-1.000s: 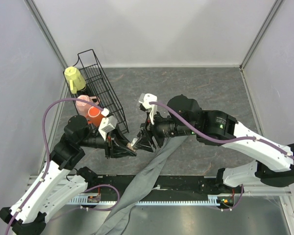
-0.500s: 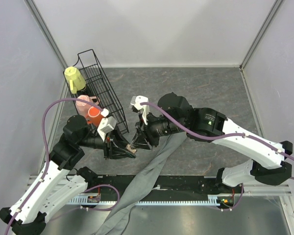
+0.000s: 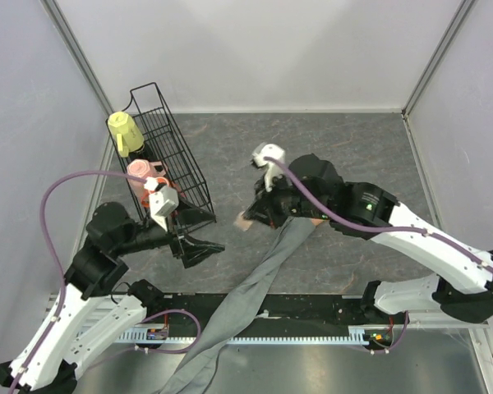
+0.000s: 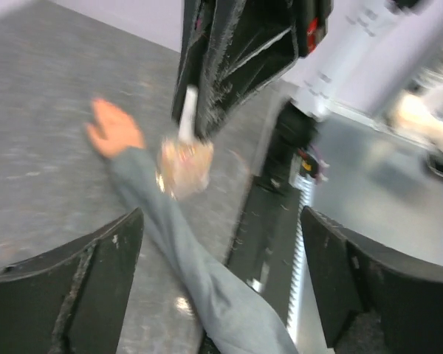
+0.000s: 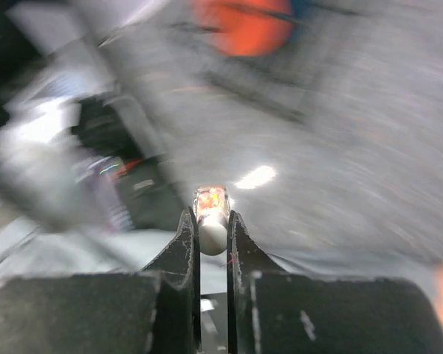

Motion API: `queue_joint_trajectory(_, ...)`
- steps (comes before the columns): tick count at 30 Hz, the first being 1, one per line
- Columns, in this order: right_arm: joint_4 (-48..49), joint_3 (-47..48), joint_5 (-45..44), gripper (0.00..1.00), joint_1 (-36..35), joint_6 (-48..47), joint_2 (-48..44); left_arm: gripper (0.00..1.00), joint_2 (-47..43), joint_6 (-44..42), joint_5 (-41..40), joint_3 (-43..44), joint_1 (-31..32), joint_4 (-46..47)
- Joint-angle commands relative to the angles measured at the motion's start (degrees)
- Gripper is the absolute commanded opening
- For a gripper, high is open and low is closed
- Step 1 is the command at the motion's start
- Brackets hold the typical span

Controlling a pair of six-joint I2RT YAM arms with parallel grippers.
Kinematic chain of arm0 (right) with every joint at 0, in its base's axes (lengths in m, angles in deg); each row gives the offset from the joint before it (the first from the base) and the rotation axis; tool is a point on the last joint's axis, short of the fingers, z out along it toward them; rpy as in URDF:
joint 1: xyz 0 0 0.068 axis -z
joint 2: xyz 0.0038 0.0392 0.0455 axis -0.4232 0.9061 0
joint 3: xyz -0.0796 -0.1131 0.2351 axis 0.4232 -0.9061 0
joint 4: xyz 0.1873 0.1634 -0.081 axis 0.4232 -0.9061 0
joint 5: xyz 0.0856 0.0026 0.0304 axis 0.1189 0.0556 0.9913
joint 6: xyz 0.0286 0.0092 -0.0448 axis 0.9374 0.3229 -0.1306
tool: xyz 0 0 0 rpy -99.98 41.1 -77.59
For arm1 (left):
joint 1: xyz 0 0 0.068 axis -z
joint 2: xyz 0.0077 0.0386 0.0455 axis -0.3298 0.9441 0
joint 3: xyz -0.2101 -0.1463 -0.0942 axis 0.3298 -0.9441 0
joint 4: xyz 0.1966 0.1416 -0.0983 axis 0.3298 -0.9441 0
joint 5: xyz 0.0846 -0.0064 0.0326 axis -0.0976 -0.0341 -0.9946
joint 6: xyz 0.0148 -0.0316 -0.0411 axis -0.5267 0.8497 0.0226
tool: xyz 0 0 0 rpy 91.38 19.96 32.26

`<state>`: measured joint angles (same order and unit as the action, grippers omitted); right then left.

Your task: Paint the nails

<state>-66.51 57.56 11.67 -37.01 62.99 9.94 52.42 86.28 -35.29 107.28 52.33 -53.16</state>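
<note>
The mannequin hand [image 3: 245,222] lies on the table at the end of its long grey sleeve [image 3: 263,275]. In the left wrist view the peach hand [image 4: 112,129] is blurred, so I cannot make out the nails. My right gripper [image 5: 212,221] is shut on the white cap of a small clear polish bottle [image 5: 211,205] with reddish contents. That bottle [image 4: 183,164] hangs high above the table. My left gripper [image 4: 221,228] is open and holds nothing. It sits to the left of the sleeve [image 3: 204,248].
A black wire rack [image 3: 171,144] stands at the back left with a yellow cup [image 3: 125,131] and a pink item [image 3: 141,170] in it. The black rail [image 3: 312,308] runs along the near edge. Grey walls close in both sides.
My left gripper has opened and drawn back to the left. My right gripper has shut on the bottle's cap and carried the bottle back to the right.
</note>
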Motion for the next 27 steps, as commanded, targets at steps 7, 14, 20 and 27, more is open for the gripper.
queue_joint_trajectory(7,-4.24,-19.02,-42.26,0.00,30.10,14.48,-8.31,0.97,-6.98,-2.46,-19.35,2.10,-0.12,-2.13)
queue_joint_trajectory(14,8.68,-34.93,-37.86,0.00,56.73,18.52,-6.90,0.95,-9.35,-0.88,-17.76,2.01,-0.12,-3.27)
queue_joint_trajectory(20,14.23,-40.74,-35.41,0.00,67.82,19.23,-1.72,0.95,-10.68,-0.97,-17.68,2.97,-0.12,-4.94)
queue_joint_trajectory(27,17.30,-43.73,-37.26,0.00,69.16,18.96,-0.05,0.95,-11.20,-0.79,-17.67,2.80,-0.12,-5.56)
